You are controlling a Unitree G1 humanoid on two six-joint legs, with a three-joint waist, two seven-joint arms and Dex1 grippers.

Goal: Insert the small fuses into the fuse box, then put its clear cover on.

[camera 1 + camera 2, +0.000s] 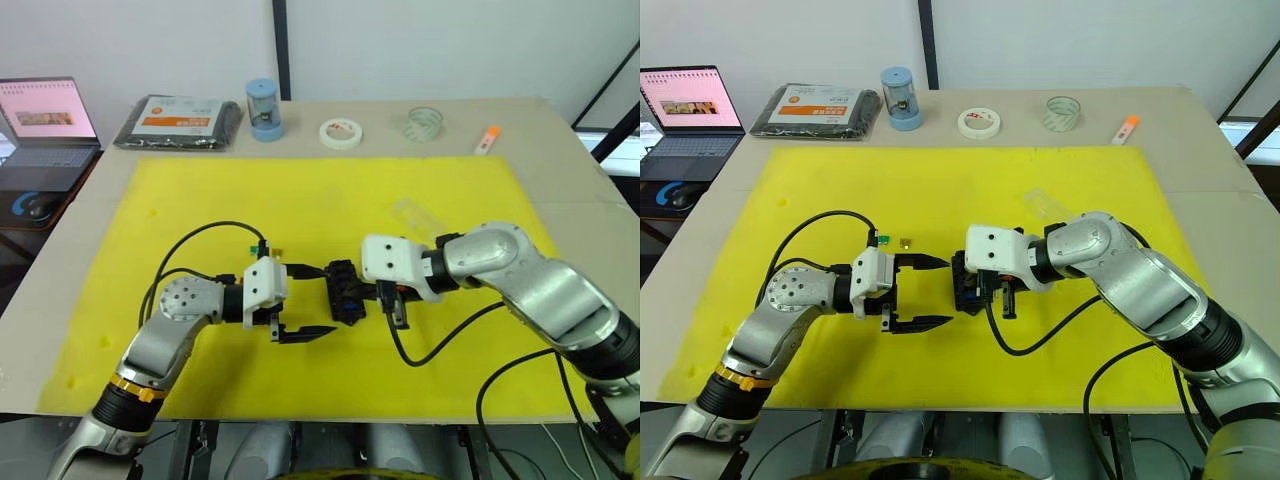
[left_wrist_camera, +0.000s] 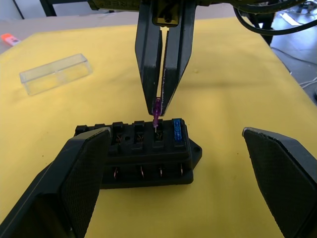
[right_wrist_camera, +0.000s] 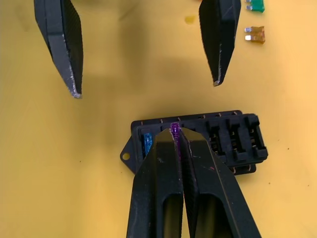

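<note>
The right end effector (image 2: 162, 106), pinching a purplish fuse (image 2: 157, 108) directly above the fuse box (image 2: 143, 157) slot beside the seated blue fuse (image 2: 178, 132), should descend straight, blades aligned, while the spread left end effector (image 1: 303, 300) flanks the box.

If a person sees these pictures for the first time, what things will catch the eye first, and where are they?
At the middle of the yellow mat, the right tool pinches a purple fuse just above a slot of the black fuse box, beside a blue fuse already seated. The left tool waits wide open beside the box. The clear cover lies apart on the mat, and two spare fuses lie near the left tool.
</note>
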